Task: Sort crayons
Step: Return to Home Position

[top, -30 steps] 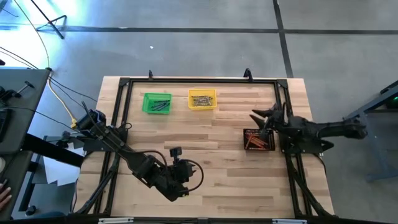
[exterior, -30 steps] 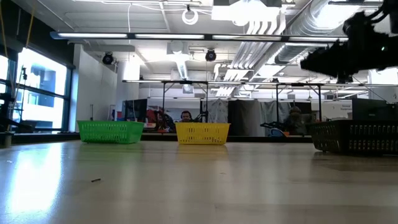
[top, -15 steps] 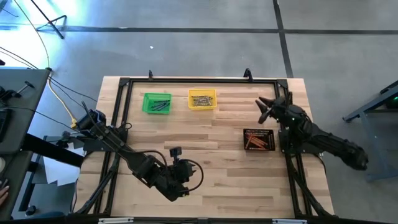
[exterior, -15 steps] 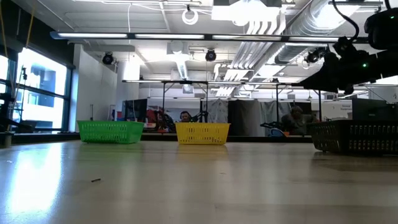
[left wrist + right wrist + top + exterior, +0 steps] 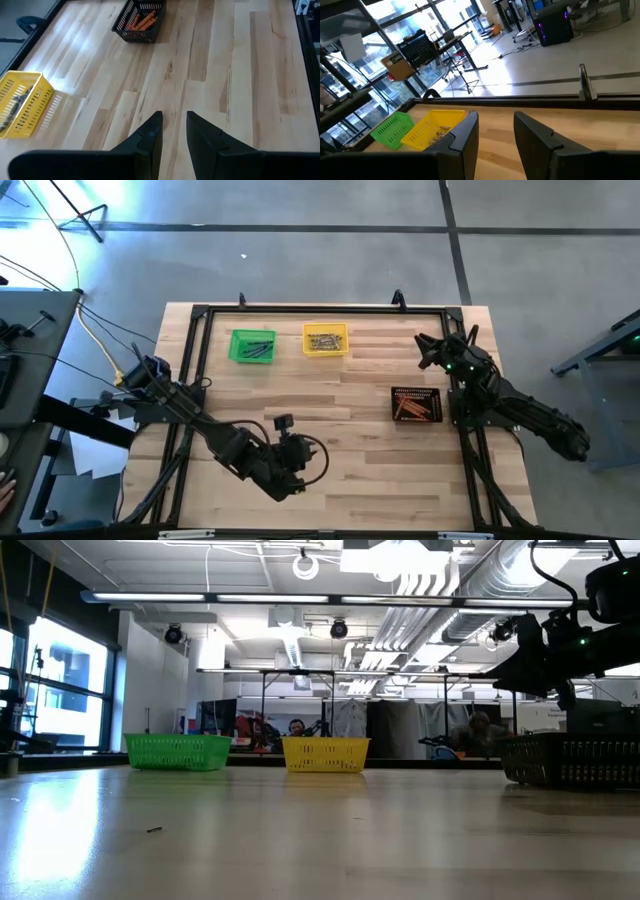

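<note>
At the far left of the back row, the green plastic mesh bin [image 5: 233, 346] holds a few dark crayons [image 5: 258, 346]; nothing for you to do there. Next over, toward the near edge, the left gripper [image 5: 172, 116] sits high over the light wooden table [image 5: 350, 460] on its folded arm. Its fingers are a narrow gap apart w/ nothing between them, so leave that arm parked. The yellow plastic mesh bin [image 5: 307, 340] beside the green one holds the grey crayons [image 5: 324, 341]. Right of centre, the black mesh bin [image 5: 394, 405] holds the orange-red crayons [image 5: 412, 408]. I see no loose sticks on the wood from above. One small dark speck [image 5: 153, 830] shows in the low view, and I can't tell what it is. Rightmost, the right gripper [image 5: 495, 116] is raised over the far right part of the table, just beyond the black bin, fingers apart and empty. To go home cleanly, I'd keep it high, fold the arm back on its own side w/o dipping toward the black bin's rim, and move slowly enough not to shake the table. As for writing, no brand or label reads on bins or arms. A cardboard box [image 5: 395, 62] in the room beyond carries a mark too small to read.
</note>
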Controlling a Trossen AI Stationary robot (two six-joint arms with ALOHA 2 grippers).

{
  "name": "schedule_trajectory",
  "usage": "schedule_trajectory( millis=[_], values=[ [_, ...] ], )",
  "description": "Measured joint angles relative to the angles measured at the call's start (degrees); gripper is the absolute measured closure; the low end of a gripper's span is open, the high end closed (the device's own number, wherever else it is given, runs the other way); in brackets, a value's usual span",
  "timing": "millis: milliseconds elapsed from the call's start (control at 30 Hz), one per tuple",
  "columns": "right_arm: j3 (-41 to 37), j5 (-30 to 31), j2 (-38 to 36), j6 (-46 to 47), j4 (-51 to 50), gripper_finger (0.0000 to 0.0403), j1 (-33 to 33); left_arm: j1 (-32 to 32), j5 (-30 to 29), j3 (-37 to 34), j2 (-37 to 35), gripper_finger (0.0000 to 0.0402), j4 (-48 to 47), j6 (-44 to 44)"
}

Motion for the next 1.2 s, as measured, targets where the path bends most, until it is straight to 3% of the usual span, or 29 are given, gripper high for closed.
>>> schedule_trajectory(
  millis=[233, 533, 700, 867, 1033, 1200],
  values=[
    [0.0, 0.0, 0.0, 0.1, 0.0, 0.0284, 0.0, -0.4, 6.5, 0.0, 0.0, 0.0328, 0.2, 3.9],
    [0.0, 0.0, 0.0, 0.1, 0.0, 0.0284, 0.0, 1.0, 2.2, 0.0, 0.0, 0.0328, 8.4, 14.0],
    [0.0, 0.0, 0.0, 0.1, 0.0, 0.0284, 0.0, 1.9, 2.3, 0.0, 0.0, 0.0328, 8.4, 12.8],
    [0.0, 0.0, 0.0, 0.0, -0.1, 0.0284, 0.0, 1.4, 2.2, -0.1, 0.0, 0.0328, 8.2, 18.0],
    [0.0, 0.0, 0.0, 0.1, 0.0, 0.0284, 0.0, 0.0, 3.8, -10.8, -5.6, 0.0328, 18.2, 26.2],
    [0.0, 0.0, 0.0, 0.1, -0.1, 0.0284, 0.0, 1.2, 8.5, -26.8, -18.4, 0.0328, 28.6, 24.4]
  ],
)
